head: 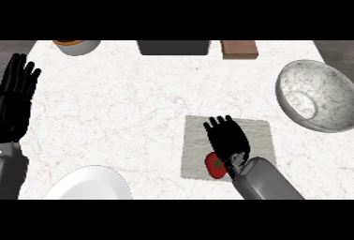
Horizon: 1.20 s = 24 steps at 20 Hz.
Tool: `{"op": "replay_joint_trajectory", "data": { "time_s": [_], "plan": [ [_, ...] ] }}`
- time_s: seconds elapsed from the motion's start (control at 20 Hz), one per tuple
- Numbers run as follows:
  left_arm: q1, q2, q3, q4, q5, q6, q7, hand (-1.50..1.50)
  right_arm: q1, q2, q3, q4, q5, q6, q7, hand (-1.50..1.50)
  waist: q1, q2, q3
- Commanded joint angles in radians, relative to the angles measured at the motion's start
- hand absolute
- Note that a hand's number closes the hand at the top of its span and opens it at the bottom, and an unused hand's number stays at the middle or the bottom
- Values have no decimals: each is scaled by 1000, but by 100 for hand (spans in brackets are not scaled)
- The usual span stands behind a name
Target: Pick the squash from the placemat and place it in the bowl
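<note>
A grey placemat (261, 136) lies right of the counter's middle. On its near left part sits a small red round vegetable (214, 165) with a green star-shaped stem; it looks more like a tomato than a squash. My right hand (229, 139) hovers over the mat with fingers straight and pointing away. Its wrist lies just right of the red vegetable and hides that edge of it. The grey speckled bowl (314, 96) stands at the right edge, tilted toward me and holding nothing. At the far left edge my left hand (17, 93) rests open, fingers up.
A white plate (90, 185) sits at the near left. Along the far edge stand a grey cup with orange contents (76, 46), a dark box (173, 47) and a brown block (239, 49). Bare marble counter (117, 112) stretches between the mat and my left hand.
</note>
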Motion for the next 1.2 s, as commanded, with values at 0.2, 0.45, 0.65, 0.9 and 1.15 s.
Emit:
{"op": "replay_joint_trajectory", "data": {
  "time_s": [0.2,0.45,0.65,0.9,1.15],
  "plan": [
    [-55,-22,11,71,-27,-4,-10,0,-71,71,-50,141,60,9,-29,-150,-1,1,0],
    [63,-49,2,-83,-46,4,-4,0,30,11,-58,146,116,-92,-61,-150,2,-1,0],
    [51,-66,-3,-53,-56,-2,-14,0,-22,-30,-110,251,137,-135,-133,-150,3,0,0],
    [-7,-83,-14,-8,-81,22,-2,0,-47,-5,-85,214,152,-201,-215,150,0,1,0],
    [5,-38,21,-84,-48,-19,73,0,-65,9,-94,349,210,-312,-286,150,5,1,0]
  ]
}}
